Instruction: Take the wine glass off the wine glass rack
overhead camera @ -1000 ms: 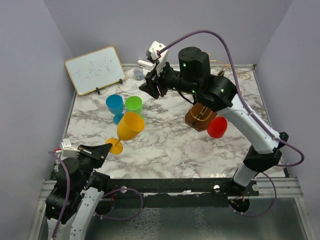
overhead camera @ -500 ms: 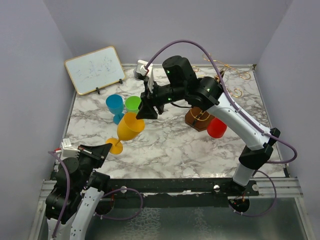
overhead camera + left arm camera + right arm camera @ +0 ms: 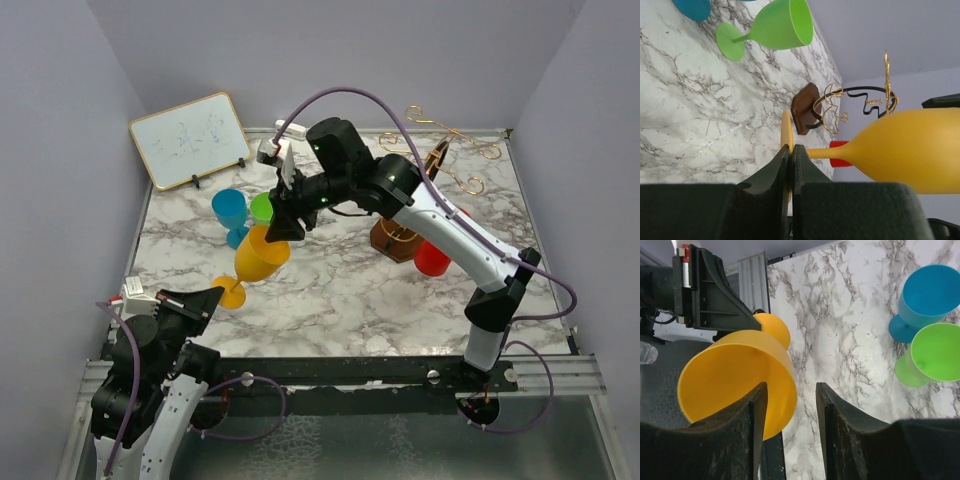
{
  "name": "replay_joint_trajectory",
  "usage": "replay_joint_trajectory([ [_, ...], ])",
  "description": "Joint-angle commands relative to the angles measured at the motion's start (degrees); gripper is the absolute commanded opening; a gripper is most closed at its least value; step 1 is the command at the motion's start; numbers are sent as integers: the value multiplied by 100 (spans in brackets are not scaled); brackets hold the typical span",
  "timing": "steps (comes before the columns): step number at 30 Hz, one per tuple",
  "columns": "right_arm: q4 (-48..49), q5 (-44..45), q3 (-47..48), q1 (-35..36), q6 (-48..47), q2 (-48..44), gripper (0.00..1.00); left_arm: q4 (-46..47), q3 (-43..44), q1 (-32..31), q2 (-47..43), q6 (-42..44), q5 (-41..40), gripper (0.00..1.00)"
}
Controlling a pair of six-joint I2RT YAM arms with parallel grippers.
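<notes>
My left gripper (image 3: 213, 296) is shut on the foot of a yellow wine glass (image 3: 262, 253) and holds it tilted above the table; in the left wrist view the jaws (image 3: 791, 150) pinch the foot's disc and the bowl (image 3: 905, 150) points right. My right gripper (image 3: 284, 224) is open at the glass's rim; in the right wrist view (image 3: 791, 405) one finger (image 3: 752, 430) lies across the bowl's mouth (image 3: 730, 385) and the other stands outside. The wine glass rack (image 3: 398, 238), gold wire on a brown base, stands to the right with a red glass (image 3: 433, 256) at it.
A green glass (image 3: 263, 206) and a blue glass (image 3: 229, 210) stand on the marble table (image 3: 340, 290) just behind the yellow one. A whiteboard (image 3: 190, 138) leans at the back left. Purple walls close in both sides.
My right arm has swung from the back of the table toward the near left and lowered its open gripper onto the yellow glass's rim. The left arm and glass have not moved.
</notes>
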Motion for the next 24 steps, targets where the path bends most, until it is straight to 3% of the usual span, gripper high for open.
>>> replay_joint_trajectory([
  [1,139,-333,171,15,134,287,42,33,132,-14,-80,-118,-82,0],
  [3,154,-462,158,19,150,346,36,50,123,-20,-81,-118,-78,0],
  [10,179,-784,64,15,157,356,1,-1,87,-15,-80,-134,-109,0],
  [11,184,-685,37,15,164,326,1,-23,107,-17,-73,-135,-138,0],
  [15,255,-89,-93,12,236,167,1,-390,372,-22,71,-62,-566,38],
  [17,298,167,-130,10,287,96,1,-565,595,-20,245,73,-805,50],
  [24,719,1256,-285,15,645,-253,1,-474,1188,-22,849,747,-960,56],
])
